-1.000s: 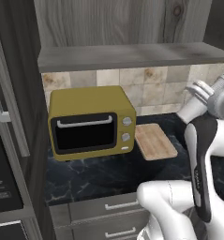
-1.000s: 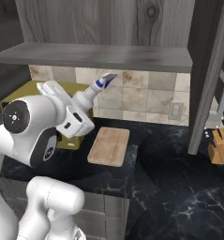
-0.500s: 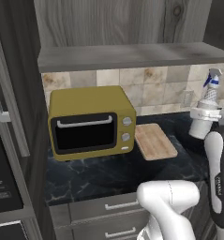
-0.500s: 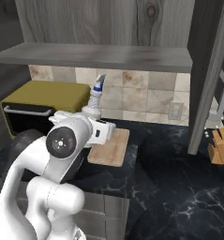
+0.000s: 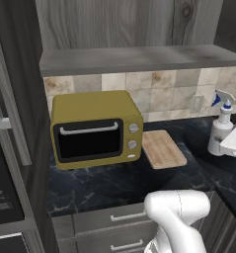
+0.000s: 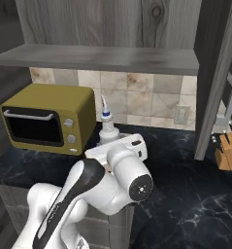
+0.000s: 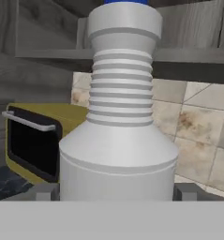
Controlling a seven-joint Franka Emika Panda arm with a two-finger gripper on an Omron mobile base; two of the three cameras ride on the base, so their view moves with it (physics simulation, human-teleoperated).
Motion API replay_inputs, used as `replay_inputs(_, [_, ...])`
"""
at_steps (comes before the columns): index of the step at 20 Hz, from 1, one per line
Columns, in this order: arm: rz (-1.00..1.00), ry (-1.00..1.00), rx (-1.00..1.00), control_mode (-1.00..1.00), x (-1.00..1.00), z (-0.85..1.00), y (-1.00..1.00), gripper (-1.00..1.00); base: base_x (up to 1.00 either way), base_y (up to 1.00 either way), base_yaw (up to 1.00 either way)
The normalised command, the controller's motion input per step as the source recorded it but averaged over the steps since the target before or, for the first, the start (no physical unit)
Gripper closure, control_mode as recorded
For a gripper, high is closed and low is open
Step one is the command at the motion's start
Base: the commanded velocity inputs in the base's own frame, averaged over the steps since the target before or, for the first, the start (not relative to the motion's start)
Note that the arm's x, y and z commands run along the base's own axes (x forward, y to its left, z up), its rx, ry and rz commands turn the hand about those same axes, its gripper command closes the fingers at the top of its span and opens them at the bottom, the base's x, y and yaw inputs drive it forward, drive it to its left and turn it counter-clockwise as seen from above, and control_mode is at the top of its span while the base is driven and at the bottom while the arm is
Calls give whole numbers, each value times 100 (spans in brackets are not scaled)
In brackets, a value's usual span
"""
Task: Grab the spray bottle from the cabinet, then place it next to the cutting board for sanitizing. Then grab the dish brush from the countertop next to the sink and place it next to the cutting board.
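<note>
Now that we have swung the spray bottle [image 5: 221,129] down beside the cutting board [image 5: 162,148], our gripper [image 7: 117,191] still clasps it, release pending.

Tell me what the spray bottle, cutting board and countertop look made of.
Spray bottle: smooth matte off-white plastic, apparently, with moulded neck ridges and a blue head. Cutting board: light unvarnished-looking wood, grain lines visible. Countertop: glossy black stone, marble-like, faint white veins.
</note>
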Motion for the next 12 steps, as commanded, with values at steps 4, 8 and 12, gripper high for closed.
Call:
replay_inputs(4, [31, -14, 0, -100, 54, -31, -45, 100, 0, 0, 0])
replay_inputs(8, [23, 0, 0, -100, 65, -29, -41, 100, 0, 0, 0])
replay_inputs(12, [20, 1, 0, -100, 63, -28, -34, 100, 0, 0, 0])
